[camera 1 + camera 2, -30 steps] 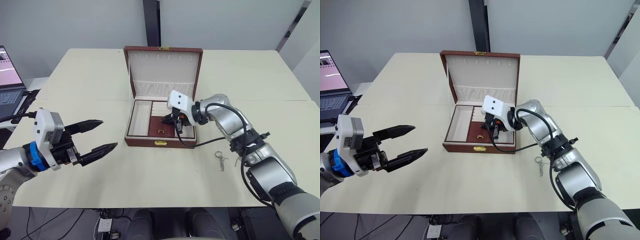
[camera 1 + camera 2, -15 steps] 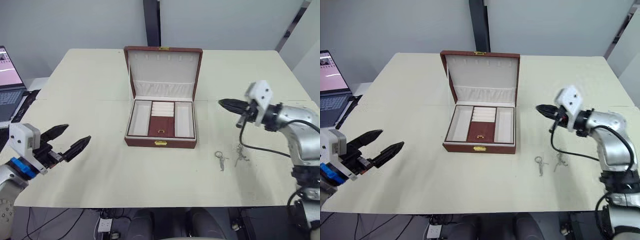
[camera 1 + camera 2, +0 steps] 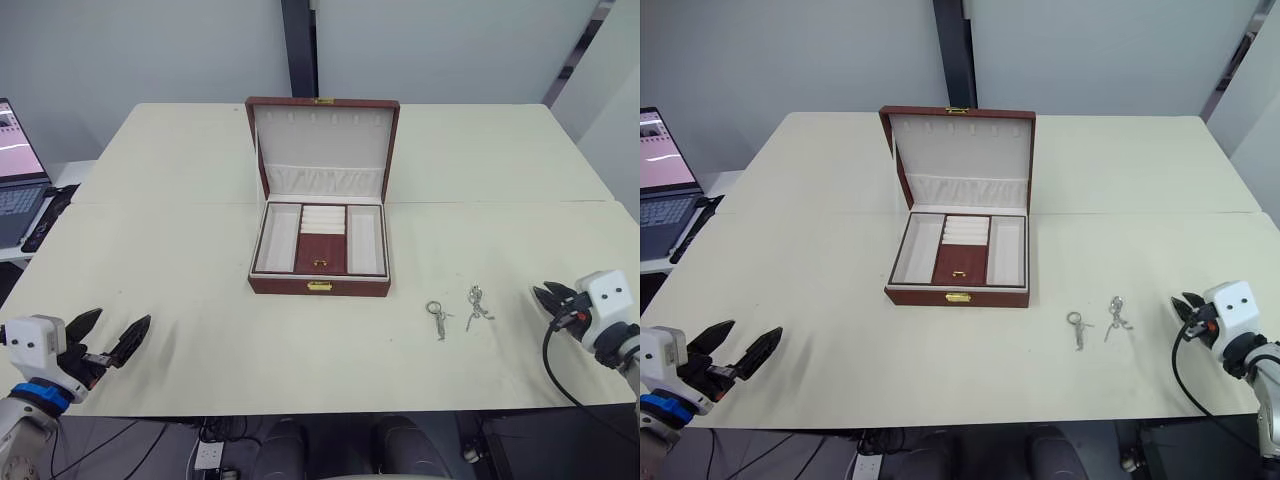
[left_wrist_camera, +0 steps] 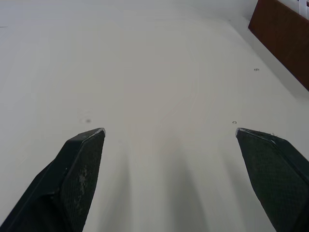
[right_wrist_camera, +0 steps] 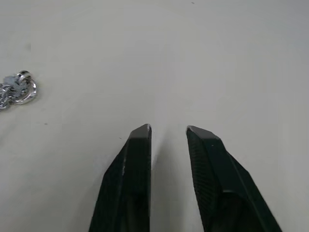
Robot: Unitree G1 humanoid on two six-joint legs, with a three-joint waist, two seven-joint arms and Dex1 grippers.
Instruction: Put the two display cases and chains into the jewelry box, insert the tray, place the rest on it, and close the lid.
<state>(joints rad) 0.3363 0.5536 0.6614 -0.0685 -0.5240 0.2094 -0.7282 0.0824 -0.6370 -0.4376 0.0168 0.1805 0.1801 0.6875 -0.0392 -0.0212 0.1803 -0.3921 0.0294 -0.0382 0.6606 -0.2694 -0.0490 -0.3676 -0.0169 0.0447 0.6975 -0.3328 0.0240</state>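
Since a second ago, when it reached into the jewelry box (image 3: pixel 320 245), right gripper (image 3: pixel 551 300) has withdrawn to the table's right side, narrowly parted, empty. Left gripper (image 3: pixel 108 337): spread wide, empty. Tray (image 3: pixel 321 240) seated; two trinkets (image 3: pixel 455 310) remain outside; lid (image 3: pixel 322 146) upright.

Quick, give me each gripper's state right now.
Left gripper: open, holding nothing, above bare table.
Right gripper: fingers slightly apart, holding nothing.

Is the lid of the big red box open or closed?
Open. The lid stands upright behind the jewelry box, showing its cream lining and gathered pocket, and the tray inside is in plain sight.
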